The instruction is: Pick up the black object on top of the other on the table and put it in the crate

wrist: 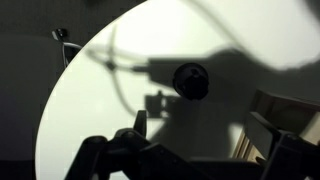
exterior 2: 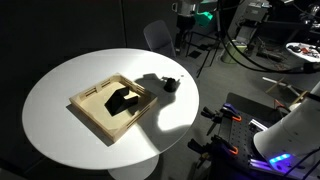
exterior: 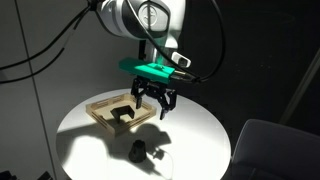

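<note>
Black object (exterior: 137, 151) sits near the table (exterior: 200, 130) edge, apart from crate (exterior: 100, 113); pincer (exterior: 152, 110) hangs wide.

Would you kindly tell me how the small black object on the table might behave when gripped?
The black object looks rounded, so it may roll if nudged. It seems small and solid, so probably stiff and light.

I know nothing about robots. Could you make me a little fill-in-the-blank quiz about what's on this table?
1. The crate is made of light ___.
2. The larger black block lies ___ the crate.
3. The small black object sits on the white table, ___ the crate.
4. The gripper hangs open above the table and holds ___.

Missing words: wood; inside; outside; nothing.
</note>
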Controlling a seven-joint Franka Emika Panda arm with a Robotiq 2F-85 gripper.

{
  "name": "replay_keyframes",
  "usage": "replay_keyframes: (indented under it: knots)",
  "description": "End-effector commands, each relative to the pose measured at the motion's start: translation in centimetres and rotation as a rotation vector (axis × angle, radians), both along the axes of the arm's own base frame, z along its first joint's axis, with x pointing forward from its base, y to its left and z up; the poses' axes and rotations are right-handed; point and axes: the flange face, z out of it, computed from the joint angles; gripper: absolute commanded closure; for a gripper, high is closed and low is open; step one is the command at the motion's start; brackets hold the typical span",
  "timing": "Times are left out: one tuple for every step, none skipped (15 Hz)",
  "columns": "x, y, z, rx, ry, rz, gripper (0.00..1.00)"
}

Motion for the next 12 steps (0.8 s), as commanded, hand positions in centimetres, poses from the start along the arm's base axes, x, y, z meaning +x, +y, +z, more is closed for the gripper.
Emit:
replay_keyframes:
  knots:
    - [3.2, 0.6, 0.2, 0.013, -0.012, 0.067, 0.0]
    - [4.0, 0.9, -0.1, 0.016, -0.011, 0.082, 0.0]
    - [4.6, 1.3, -0.4, 0.019, -0.008, 0.1, 0.0]
    - [5.1, 1.6, -0.9, 0.023, 0.0, 0.114, 0.0]
    - [5.5, 1.7, -1.5, 0.023, 0.011, 0.13, 0.0]
    - [5.7, 1.7, -2.3, 0.02, 0.027, 0.14, 0.0]
    - [5.9, 1.7, -3.0, 0.021, 0.041, 0.148, 0.0]
    - [5.8, 1.6, -3.9, 0.022, 0.058, 0.156, 0.0]
    - [5.7, 1.4, -4.8, 0.023, 0.072, 0.161, 0.0]
    - [5.5, 1.2, -5.7, 0.023, 0.083, 0.168, 0.0]
    - [5.3, 0.9, -6.6, 0.021, 0.085, 0.177, 0.0]
    - [5.0, 0.7, -7.5, 0.019, 0.09, 0.185, 0.0]
